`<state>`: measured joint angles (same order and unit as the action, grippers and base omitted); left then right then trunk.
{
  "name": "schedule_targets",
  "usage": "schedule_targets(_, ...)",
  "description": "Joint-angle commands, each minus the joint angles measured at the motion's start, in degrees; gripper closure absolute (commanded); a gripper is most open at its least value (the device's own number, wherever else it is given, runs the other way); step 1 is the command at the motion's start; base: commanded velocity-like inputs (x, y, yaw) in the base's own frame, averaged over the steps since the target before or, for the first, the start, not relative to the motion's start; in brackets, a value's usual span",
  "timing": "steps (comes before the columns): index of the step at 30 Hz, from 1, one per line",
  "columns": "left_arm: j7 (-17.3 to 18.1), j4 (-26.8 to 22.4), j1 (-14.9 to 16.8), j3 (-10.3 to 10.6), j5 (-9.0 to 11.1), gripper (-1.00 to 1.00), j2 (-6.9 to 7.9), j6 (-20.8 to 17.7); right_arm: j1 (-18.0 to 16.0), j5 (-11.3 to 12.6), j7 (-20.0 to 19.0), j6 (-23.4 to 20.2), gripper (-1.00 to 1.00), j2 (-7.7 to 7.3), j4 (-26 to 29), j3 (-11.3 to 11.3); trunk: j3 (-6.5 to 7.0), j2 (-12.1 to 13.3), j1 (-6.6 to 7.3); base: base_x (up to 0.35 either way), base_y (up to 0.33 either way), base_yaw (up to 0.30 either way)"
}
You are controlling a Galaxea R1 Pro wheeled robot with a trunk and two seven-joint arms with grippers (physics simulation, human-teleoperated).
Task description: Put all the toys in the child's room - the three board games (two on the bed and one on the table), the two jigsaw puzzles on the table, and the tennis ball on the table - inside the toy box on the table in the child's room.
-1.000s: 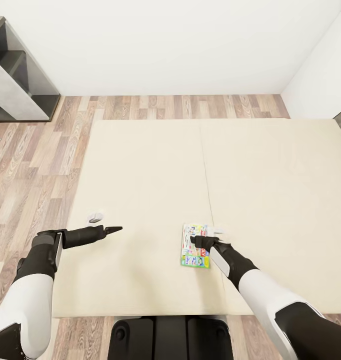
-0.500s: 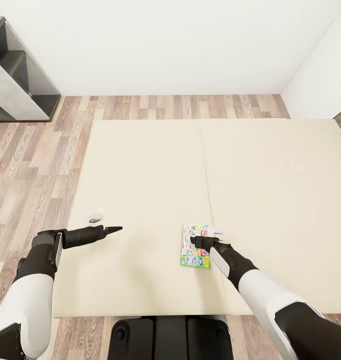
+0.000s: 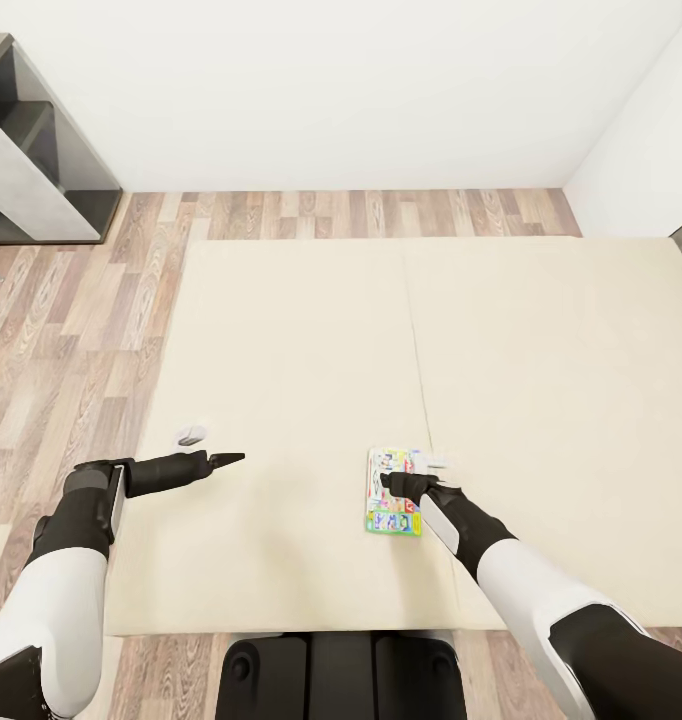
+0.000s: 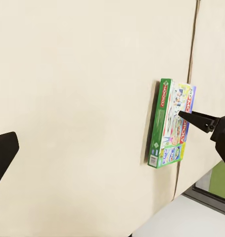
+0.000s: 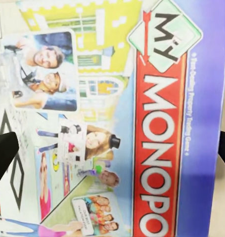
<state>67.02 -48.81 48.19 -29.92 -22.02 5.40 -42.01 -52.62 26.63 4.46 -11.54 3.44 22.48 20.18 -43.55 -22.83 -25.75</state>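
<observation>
A green-blue Monopoly board game point(image 3: 391, 505) lies flat on the beige bed point(image 3: 301, 350), near its front edge and just left of the mattress seam. My right gripper point(image 3: 391, 482) hovers close over the box, open, with its two fingers standing wide on either side of the printed lid point(image 5: 117, 98). The left wrist view shows the box point(image 4: 171, 126) from the side, with a right fingertip point(image 4: 185, 115) over its top. My left gripper point(image 3: 231, 458) is held low over bare mattress well to the left of the box, open and holding nothing.
A small grey-white part of my left arm shows near the left gripper. A grey shelf unit point(image 3: 36, 150) stands at the far left against the white wall. Wood-plank floor point(image 3: 71, 330) runs along the bed's left and far sides. My dark base point(image 3: 341, 675) sits at the bed's front edge.
The whole picture has shifted very slightly to the right, so the camera moved. Both arms and the box keep their places.
</observation>
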Motion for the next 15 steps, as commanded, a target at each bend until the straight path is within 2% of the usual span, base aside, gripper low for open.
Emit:
schedule_targets(1,0.6,-0.1,0.1,-0.2,-0.6,-1.0,-0.04,-0.4,0.0,0.5,0.5,-0.2,-1.0,-0.07,0.1,0.5,-0.07,-0.1,-0.03,0.0,0.005,0.0)
schedule_targets(15,0.6,0.0,0.1,-0.2,-0.5,-1.0,-0.04,-0.4,0.0,0.4,0.5,-0.2,-1.0,-0.02,0.1,0.5,-0.07,-0.1,-0.03,0.0,0.005,0.0)
